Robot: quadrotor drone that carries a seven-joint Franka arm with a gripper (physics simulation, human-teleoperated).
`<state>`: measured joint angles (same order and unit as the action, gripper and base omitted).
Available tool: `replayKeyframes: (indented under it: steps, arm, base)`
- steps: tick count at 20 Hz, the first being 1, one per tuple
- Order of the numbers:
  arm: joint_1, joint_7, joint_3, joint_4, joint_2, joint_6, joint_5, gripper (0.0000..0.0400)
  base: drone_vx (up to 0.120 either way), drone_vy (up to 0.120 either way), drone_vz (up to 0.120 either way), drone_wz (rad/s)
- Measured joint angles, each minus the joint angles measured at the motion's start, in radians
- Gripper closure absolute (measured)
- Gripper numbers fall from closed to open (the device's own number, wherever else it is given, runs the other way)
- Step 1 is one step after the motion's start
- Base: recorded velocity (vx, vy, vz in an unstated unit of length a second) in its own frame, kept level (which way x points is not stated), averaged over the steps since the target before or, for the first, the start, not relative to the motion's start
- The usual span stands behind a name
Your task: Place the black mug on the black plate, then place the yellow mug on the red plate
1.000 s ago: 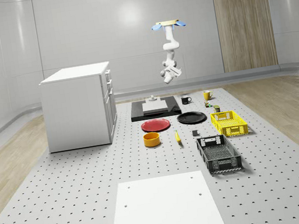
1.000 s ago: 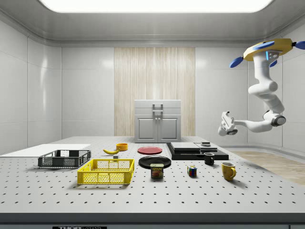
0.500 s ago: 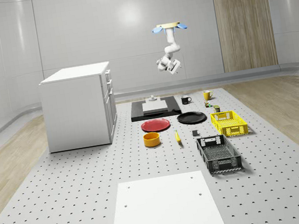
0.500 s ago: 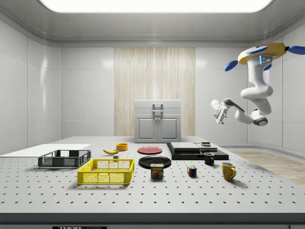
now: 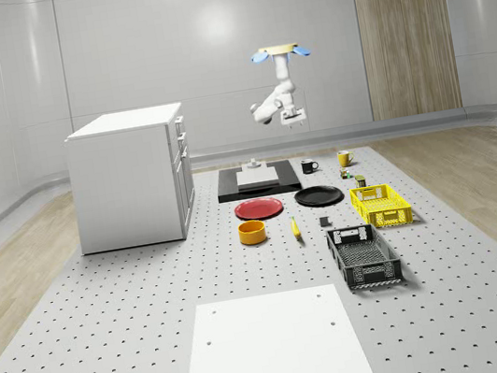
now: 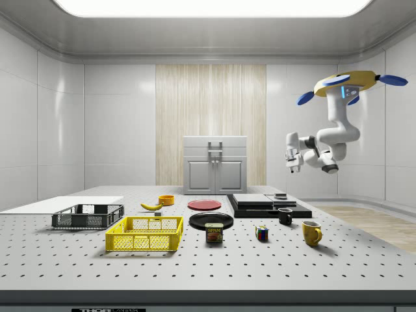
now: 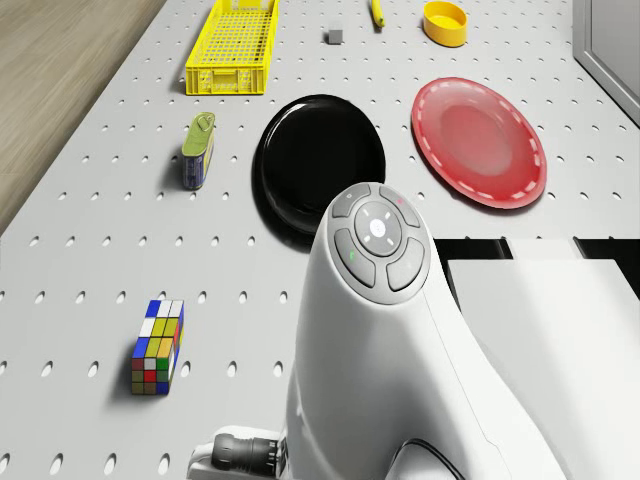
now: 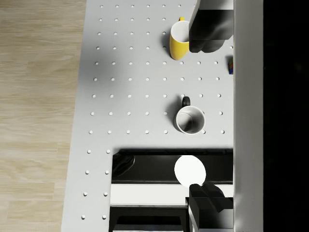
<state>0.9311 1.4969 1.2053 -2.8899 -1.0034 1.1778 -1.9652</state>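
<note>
Jaws (image 8: pixel 205 116) spread above black mug (image 8: pixel 189 120); drone (image 6: pixel 346 84) hovers high in side view.

It was a simulated lab: a perforated tabletop (image 5: pixel 112 341) stood between bare grey panelled walls (image 5: pixel 208 51), under one ceiling light (image 6: pixel 208 6).

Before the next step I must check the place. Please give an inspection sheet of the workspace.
Surface: perforated table, white sheet near its front.
Job's things: black mug and yellow mug stand on the table, off the black plate and red plate.
Clutter: yellow crate, black crate, can, cube, banana, yellow bowl.
Tool: tool open, high over the black mug; drone hovers.
Cables: nothing seen.
Surroundings: cabinet.
</note>
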Motion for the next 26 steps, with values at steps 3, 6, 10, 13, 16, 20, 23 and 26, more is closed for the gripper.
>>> replayKeyframes:
  steps: [3, 6, 10, 13, 16, 20, 23, 26]
  arm:
    - [0.045, 0.030, 0.022, -0.004, -0.024, -0.011, -0.014, 0.0000]
    - [0.074, 0.050, 0.037, -0.006, -0.044, -0.012, -0.018, 0.0000]
    - [0.098, 0.069, 0.052, -0.006, -0.069, -0.004, -0.014, 0.0000]
    - [0.111, 0.079, 0.060, -0.005, -0.087, 0.006, -0.008, 0.0000]
    - [0.121, 0.087, 0.068, -0.004, -0.103, 0.018, -0.001, 0.0000]
    - [0.131, 0.096, 0.076, -0.003, -0.125, 0.036, 0.009, 0.0000]
    - [0.137, 0.102, 0.082, -0.002, -0.140, 0.049, 0.018, 0.0000]
    - [0.143, 0.107, 0.087, -0.001, -0.156, 0.062, 0.025, 0.0000]
  base:
    - [0.120, -0.107, -0.120, 0.000]
    - [0.120, 0.000, -0.080, 0.000]
    - [0.120, 0.000, -0.060, 0.000]
    - [0.027, 0.000, -0.120, 0.000]
    - [0.000, 0.000, -0.120, 0.000]
    - [0.070, 0.000, -0.120, 0.000]
    - [0.053, 0.000, -0.120, 0.000]
    - [0.000, 0.000, -0.120, 0.000]
